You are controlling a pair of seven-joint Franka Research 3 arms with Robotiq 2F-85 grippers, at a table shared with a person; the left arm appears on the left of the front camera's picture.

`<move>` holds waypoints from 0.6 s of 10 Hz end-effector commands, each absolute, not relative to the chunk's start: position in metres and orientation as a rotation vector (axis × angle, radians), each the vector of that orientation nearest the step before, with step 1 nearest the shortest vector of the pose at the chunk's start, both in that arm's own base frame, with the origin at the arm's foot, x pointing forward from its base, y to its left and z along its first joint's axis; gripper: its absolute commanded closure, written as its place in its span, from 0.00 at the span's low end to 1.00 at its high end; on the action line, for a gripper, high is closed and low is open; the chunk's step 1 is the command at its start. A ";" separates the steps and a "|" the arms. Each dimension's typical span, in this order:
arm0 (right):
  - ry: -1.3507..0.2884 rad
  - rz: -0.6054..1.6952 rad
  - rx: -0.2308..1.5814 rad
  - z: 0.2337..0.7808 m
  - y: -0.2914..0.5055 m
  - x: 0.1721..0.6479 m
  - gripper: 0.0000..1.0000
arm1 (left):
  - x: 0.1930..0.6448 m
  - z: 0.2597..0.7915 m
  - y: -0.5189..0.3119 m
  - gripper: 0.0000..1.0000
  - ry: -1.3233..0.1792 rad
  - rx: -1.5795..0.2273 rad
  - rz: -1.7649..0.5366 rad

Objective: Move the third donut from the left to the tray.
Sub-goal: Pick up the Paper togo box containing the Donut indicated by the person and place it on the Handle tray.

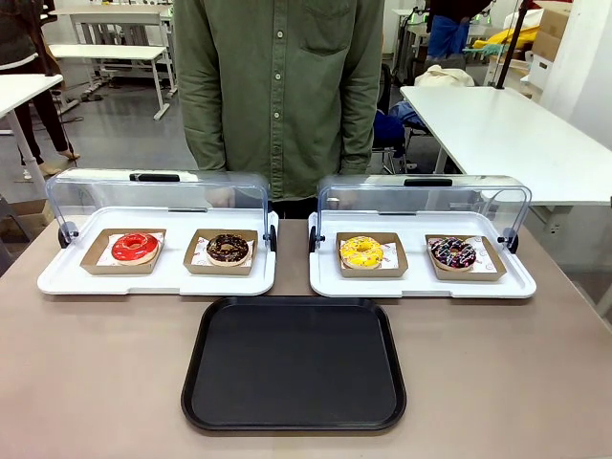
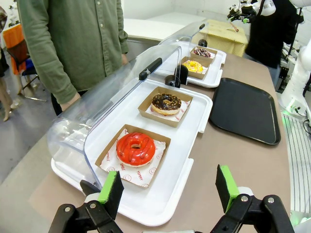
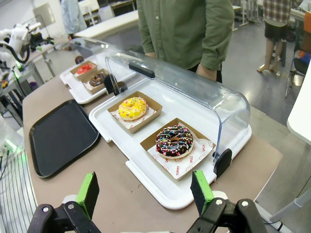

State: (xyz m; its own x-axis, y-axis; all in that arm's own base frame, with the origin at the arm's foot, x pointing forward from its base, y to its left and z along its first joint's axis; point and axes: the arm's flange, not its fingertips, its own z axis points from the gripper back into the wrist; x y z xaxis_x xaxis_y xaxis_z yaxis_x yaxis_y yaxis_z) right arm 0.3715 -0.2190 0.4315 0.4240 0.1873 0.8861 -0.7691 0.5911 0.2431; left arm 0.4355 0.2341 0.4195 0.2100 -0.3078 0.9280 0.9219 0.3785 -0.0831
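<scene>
The third donut from the left (image 1: pixel 361 251) has yellow icing and sits on a small brown cardboard tray in the right white display tray (image 1: pixel 421 285). It also shows in the right wrist view (image 3: pixel 132 108) and far off in the left wrist view (image 2: pixel 193 66). The black tray (image 1: pixel 295 363) lies bare in front of the display trays, seen too from both wrists (image 2: pixel 245 109) (image 3: pixel 60 136). My left gripper (image 2: pixel 170 191) hangs open near the red donut's end of the table. My right gripper (image 3: pixel 145 190) hangs open near the sprinkled chocolate donut.
A red-iced donut (image 1: pixel 134 247) and a chocolate donut (image 1: pixel 228 249) sit in the left display tray (image 1: pixel 153 279). A chocolate donut with coloured sprinkles (image 1: pixel 452 252) lies right of the yellow one. Both clear lids stand raised at the back. A person in a green shirt (image 1: pixel 277 86) stands at the far edge.
</scene>
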 end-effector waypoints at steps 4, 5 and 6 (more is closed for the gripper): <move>-0.955 0.669 0.719 0.432 -0.218 0.372 0.00 | 0.435 0.419 0.235 0.00 -1.006 -0.753 -0.991; -0.955 0.669 0.719 0.432 -0.218 0.372 0.00 | 0.435 0.419 0.235 0.00 -1.006 -0.753 -0.991; -0.955 0.669 0.719 0.432 -0.218 0.372 0.00 | 0.435 0.419 0.235 0.00 -1.006 -0.753 -0.991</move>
State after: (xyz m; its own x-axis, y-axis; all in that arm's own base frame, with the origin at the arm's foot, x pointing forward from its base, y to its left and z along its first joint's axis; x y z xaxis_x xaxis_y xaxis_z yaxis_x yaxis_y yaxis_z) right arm 0.3715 -0.2190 0.4315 0.4240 0.1873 0.8861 -0.7691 0.5911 0.2431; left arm 0.4354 0.2341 0.4195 0.2100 -0.3078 0.9280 0.9219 0.3785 -0.0831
